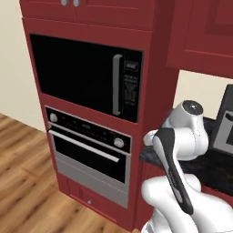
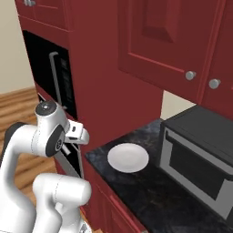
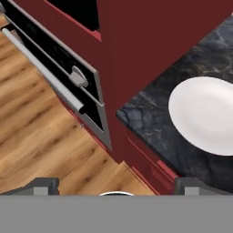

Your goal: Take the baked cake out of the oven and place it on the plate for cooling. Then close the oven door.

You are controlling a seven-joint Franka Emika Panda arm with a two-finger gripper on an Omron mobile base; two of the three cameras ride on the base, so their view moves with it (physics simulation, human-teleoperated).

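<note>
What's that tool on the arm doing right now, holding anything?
Tool: open wide, holding nothing.

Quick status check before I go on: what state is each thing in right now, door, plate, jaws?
oven door: shut, bar handle untouched.
microwave: door shut.
plate: bare, flat on the dark counter.
countertop oven: door shut.
gripper: jaws open, holding nothing, above the floor by the counter corner.
</note>
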